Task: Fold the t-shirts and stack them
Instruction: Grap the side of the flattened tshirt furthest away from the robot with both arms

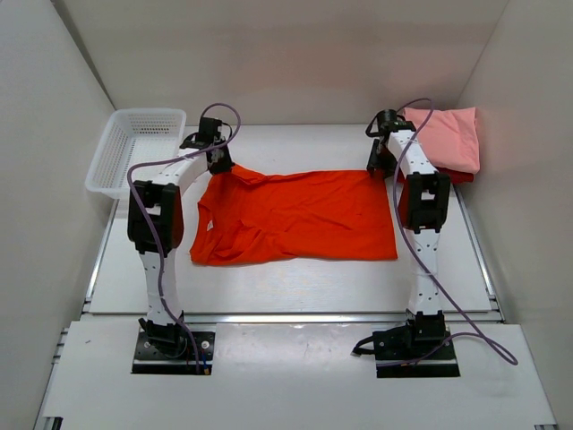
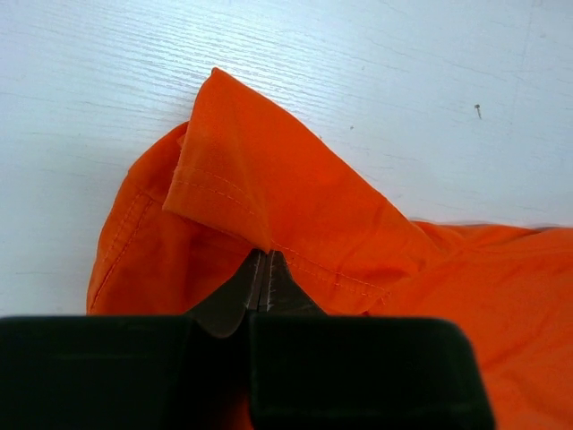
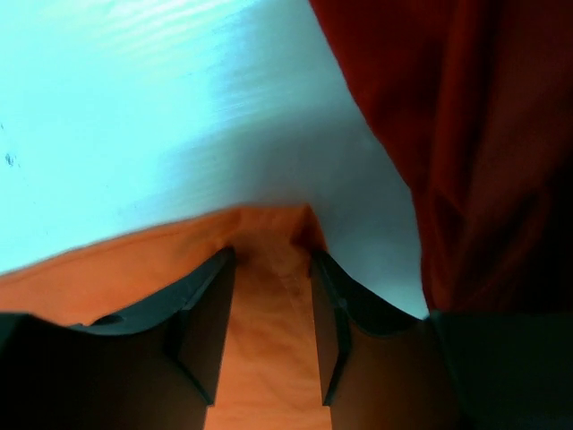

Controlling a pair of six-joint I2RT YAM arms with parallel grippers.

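The bright orange t-shirt [image 1: 295, 215] lies spread across the middle of the table. My left gripper [image 1: 219, 163] is at its far left corner, and in the left wrist view it [image 2: 266, 257] is shut on a raised fold of the orange cloth [image 2: 269, 179]. My right gripper [image 1: 378, 167] is at the shirt's far right corner. In the right wrist view it [image 3: 271, 260] is open, with its jaws on either side of the orange corner [image 3: 269, 313]. The light pink shirt [image 1: 448, 136] lies folded on the dark red shirt [image 1: 462, 177] at the back right; the dark red shirt also shows in the right wrist view [image 3: 466, 134].
A white plastic mesh basket [image 1: 134, 148] stands at the back left corner. White walls close in the table on the left, right and back. The folded stack lies just right of my right arm.
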